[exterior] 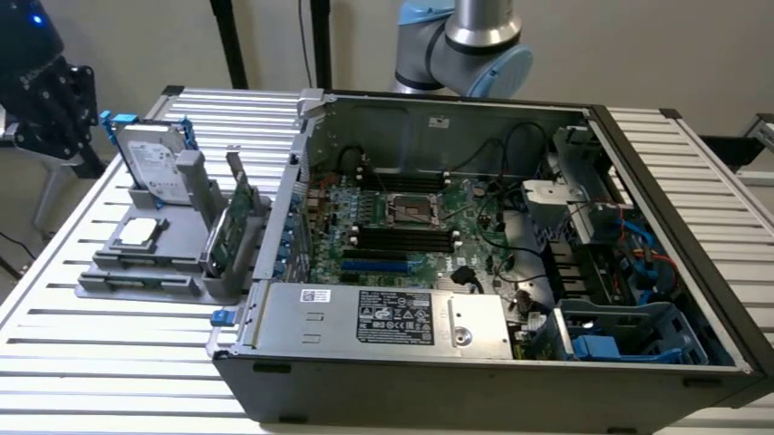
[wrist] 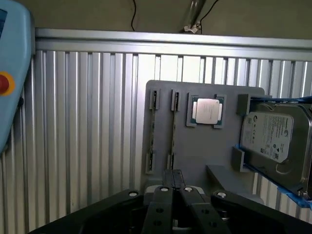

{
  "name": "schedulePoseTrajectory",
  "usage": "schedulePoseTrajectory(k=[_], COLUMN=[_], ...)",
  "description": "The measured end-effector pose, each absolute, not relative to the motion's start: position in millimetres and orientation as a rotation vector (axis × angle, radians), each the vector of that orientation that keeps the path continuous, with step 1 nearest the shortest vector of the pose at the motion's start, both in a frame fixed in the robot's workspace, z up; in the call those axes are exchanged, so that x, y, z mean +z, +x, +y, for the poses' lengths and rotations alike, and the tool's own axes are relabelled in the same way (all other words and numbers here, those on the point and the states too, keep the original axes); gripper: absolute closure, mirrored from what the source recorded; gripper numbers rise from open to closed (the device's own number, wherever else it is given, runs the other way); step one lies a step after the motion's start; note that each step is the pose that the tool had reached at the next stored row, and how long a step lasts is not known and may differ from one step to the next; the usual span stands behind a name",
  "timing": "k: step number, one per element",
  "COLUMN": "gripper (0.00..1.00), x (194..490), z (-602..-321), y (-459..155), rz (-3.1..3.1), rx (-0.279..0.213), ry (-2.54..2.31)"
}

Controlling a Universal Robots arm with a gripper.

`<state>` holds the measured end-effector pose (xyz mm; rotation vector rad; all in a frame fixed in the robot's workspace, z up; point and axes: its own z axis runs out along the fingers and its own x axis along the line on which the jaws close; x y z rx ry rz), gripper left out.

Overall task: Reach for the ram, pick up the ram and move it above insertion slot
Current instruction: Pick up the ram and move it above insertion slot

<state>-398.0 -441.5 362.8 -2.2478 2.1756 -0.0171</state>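
Ram (wrist: 173, 127): thin stick, seen edge-on in the wrist view, standing in a slot of the grey holder (wrist: 204, 151) beside a second slotted board (wrist: 151, 127). Holder also carries a processor (wrist: 206, 110) and a hard drive (wrist: 273, 136). Pincer (wrist: 172, 174): closed, empty, above the holder, in line with the ram. Counter (exterior: 109, 362): ribbed aluminium slats, bearing the holder and an open computer case (exterior: 484, 385). Room: plain beige wall.

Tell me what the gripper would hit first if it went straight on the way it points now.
Probably the ram standing on edge in the gray holder; the gripper lines up with that stick. Depth is unclear, so the holder's near edge could come first.
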Motion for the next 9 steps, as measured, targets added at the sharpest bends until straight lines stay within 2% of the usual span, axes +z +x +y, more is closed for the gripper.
schedulePoseTrajectory(k=[3, 4, 5, 8, 9], gripper=[0.88, 0.82, 0.82, 0.64, 0.64], x=[362.7, 362.7, 362.7, 362.6, 362.2], z=[-441.5, -441.5, -441.5, -441.6, -441.8], y=[-398.2, -398.2, -398.2, -398.2, -398.3], rz=[2.176, 2.176, 2.176, 2.176, 2.176], rx=[-0.017, -0.017, -0.017, -0.017, -0.017], ry=[-2.248, -2.248, -2.248, -2.248, -2.247])
